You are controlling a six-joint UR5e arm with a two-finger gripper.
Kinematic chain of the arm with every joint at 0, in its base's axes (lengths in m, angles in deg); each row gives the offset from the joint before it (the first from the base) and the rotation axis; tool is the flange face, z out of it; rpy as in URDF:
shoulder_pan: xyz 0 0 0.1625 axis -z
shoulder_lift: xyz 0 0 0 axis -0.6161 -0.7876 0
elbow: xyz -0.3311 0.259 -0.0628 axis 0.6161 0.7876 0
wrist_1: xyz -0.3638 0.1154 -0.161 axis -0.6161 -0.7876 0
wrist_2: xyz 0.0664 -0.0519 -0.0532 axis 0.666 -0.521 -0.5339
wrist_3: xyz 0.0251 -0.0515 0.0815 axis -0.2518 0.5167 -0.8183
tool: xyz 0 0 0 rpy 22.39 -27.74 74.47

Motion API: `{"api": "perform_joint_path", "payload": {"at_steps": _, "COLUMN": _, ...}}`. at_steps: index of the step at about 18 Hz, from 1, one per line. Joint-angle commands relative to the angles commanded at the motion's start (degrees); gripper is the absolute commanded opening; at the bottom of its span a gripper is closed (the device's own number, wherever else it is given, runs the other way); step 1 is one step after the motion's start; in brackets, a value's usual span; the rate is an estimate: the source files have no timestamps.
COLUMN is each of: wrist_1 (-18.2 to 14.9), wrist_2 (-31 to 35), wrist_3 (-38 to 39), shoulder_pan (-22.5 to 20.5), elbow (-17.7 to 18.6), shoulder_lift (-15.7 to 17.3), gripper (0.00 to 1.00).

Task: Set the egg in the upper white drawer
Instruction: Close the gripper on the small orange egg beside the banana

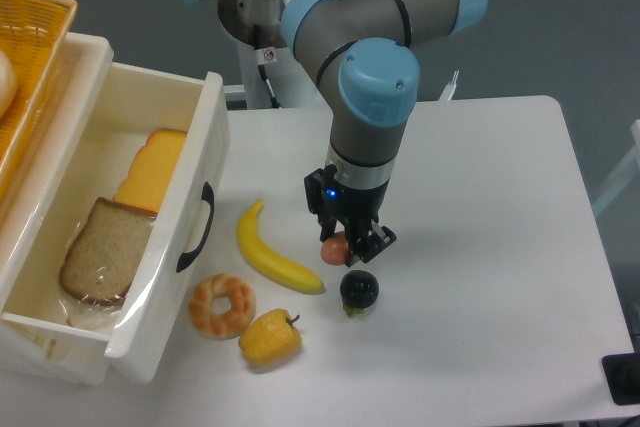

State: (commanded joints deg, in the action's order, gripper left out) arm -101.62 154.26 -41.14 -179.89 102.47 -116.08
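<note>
Drawer (160,247) at left, open; holds bread (100,252) and cheese (152,169), no egg yet. Banana (272,252) lies mid-desk (480,197). Claw (344,247) pinches egg (333,248) high over desk, beside black fruit (359,291). Grasp looks done; carry to drawer and release remain.
</note>
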Motion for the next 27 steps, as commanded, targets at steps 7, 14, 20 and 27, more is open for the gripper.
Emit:
{"api": "perform_joint_path", "payload": {"at_steps": 7, "wrist_1": 0.09, "wrist_2": -0.27, "wrist_3": 0.26, "shoulder_pan": -0.35, "elbow": 0.09, "shoulder_lift": 0.09, "gripper": 0.2}}
{"api": "perform_joint_path", "payload": {"at_steps": 14, "wrist_1": 0.17, "wrist_2": -0.53, "wrist_3": 0.35, "shoulder_pan": -0.09, "elbow": -0.17, "shoulder_lift": 0.0, "gripper": 0.2}}
{"api": "perform_joint_path", "payload": {"at_steps": 20, "wrist_1": -0.09, "wrist_2": -0.36, "wrist_3": 1.14, "shoulder_pan": -0.09, "elbow": -1.58, "shoulder_lift": 0.09, "gripper": 0.2}}
{"api": "perform_joint_path", "payload": {"at_steps": 27, "wrist_1": 0.0, "wrist_2": -3.42, "wrist_3": 11.67, "shoulder_pan": 0.7, "elbow": -1.14, "shoulder_lift": 4.12, "gripper": 0.2}}
